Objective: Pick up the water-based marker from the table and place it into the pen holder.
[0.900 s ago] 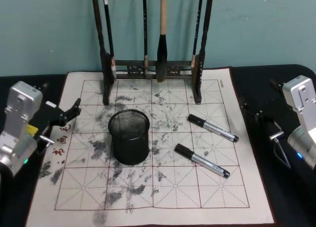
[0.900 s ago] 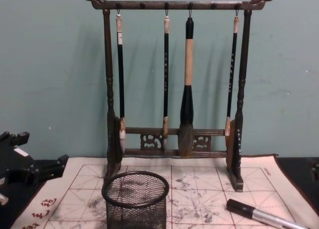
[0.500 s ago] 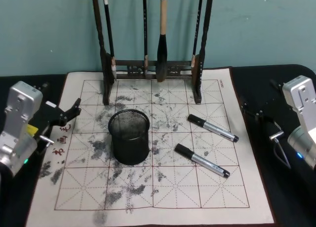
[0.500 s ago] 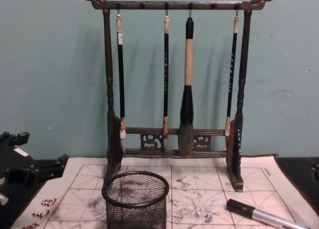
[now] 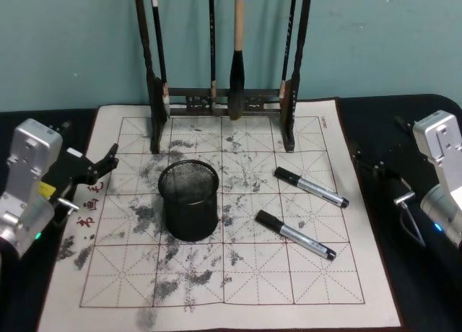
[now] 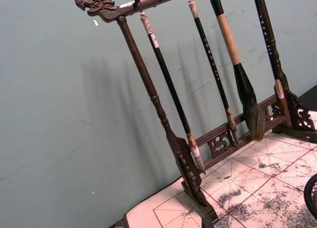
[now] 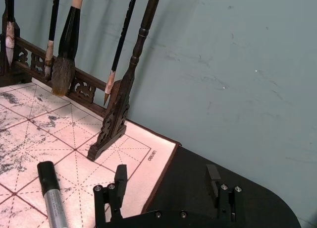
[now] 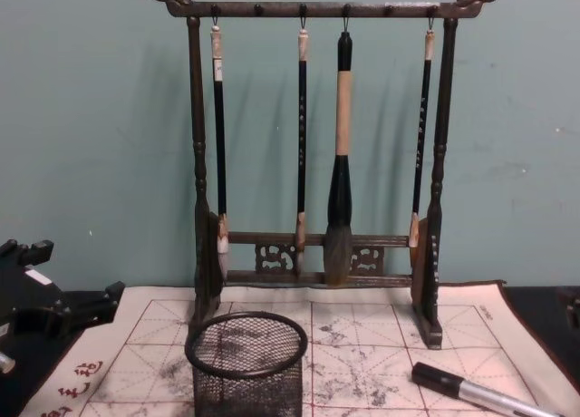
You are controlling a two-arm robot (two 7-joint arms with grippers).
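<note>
hovering beside the mat (image 5: 238,281), your left gripper (image 5: 103,166) and right gripper (image 7: 166,174) were both spread apart; near marker (image 5: 294,234) lay right of pen holder (image 5: 189,202).

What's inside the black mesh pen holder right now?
The short round black wire-mesh pen holder looks empty: just mesh inside. Both black-capped silver markers lie on the white red-gridded mat to its right. Its near inner wall is out of sight.

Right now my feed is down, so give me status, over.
Left gripper open at the left edge of the mat; right gripper open beyond its right edge. Two markers flat on mat, right of pen holder. Nothing lies between them.
</note>
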